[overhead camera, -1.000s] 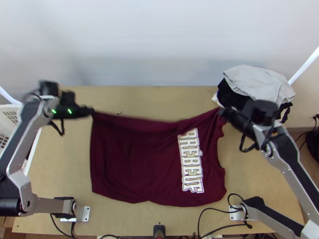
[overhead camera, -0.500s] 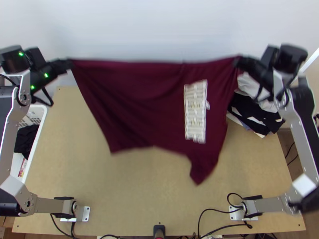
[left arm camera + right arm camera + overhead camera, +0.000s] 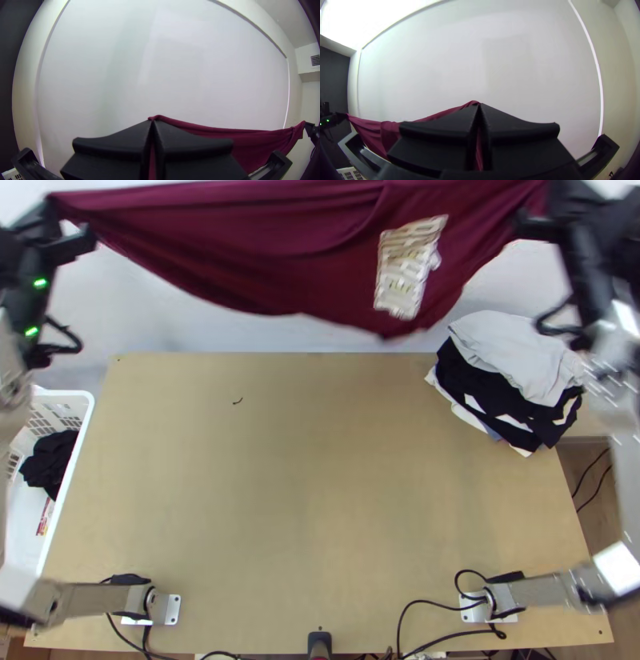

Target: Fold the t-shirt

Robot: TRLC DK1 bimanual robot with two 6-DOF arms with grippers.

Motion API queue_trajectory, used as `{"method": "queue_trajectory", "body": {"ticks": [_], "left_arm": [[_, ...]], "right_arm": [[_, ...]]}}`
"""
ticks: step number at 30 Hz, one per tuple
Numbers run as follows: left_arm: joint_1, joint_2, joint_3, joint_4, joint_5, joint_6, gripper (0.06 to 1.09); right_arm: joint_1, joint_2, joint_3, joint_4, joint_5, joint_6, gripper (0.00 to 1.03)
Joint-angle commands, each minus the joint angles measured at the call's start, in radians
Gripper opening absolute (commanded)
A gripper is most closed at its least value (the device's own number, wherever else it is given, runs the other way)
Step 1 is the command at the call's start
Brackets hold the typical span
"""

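High above the table, the maroon t-shirt (image 3: 264,248) hangs stretched between both grippers, its pale lettering toward the right. My left gripper (image 3: 60,216) holds one upper corner at the top left of the top view. At the top right, my right gripper (image 3: 532,212) has the other end. In the left wrist view, the gripper (image 3: 152,123) is shut on a bit of maroon cloth (image 3: 213,131). The right wrist view has the gripper (image 3: 479,106) shut on the cloth (image 3: 370,128) too. The shirt's top edge sags slightly between them.
A stack of grey, black and white clothes (image 3: 512,376) lies at the table's back right corner. A white basket (image 3: 84,412) with dark cloth stands along the left edge. Bare wooden table (image 3: 320,484) lies beneath the raised shirt. Cables run near the front edge.
Both grippers have risen and moved toward the top of the top view, spreading apart. The shirt, earlier on the table, has lifted off with them.
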Motion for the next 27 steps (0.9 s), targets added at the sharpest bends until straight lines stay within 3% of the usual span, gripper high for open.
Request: {"method": "queue_trajectory", "body": {"ticks": [1,8,15,20,23,27], "left_arm": [[0.003,-0.154,0.030,0.023,-0.062,0.036,0.10],[0.003,-0.371,0.005,0.026,-0.142,0.043,0.10],[0.040,-0.476,-0.036,-0.040,-0.152,0.037,0.10],[0.040,-0.601,-0.326,-0.066,-0.122,-0.004,0.10],[0.029,-0.692,-0.581,-0.095,-0.103,-0.044,0.10],[0.029,-0.850,-1.027,-0.017,-0.076,-0.035,0.10]], "right_arm": [[0.036,-0.241,-0.017,0.018,0.026,-0.018,0.03],[0.072,-0.505,-0.057,-0.112,0.028,0.032,0.03],[0.069,-0.572,-0.020,-0.249,0.044,0.045,0.03],[0.069,-0.598,-0.150,-0.335,0.044,0.120,0.03],[0.079,-0.675,-0.388,-0.338,0.044,0.172,0.03],[0.105,-0.792,-0.759,-0.329,0.044,0.229,0.03]]}}
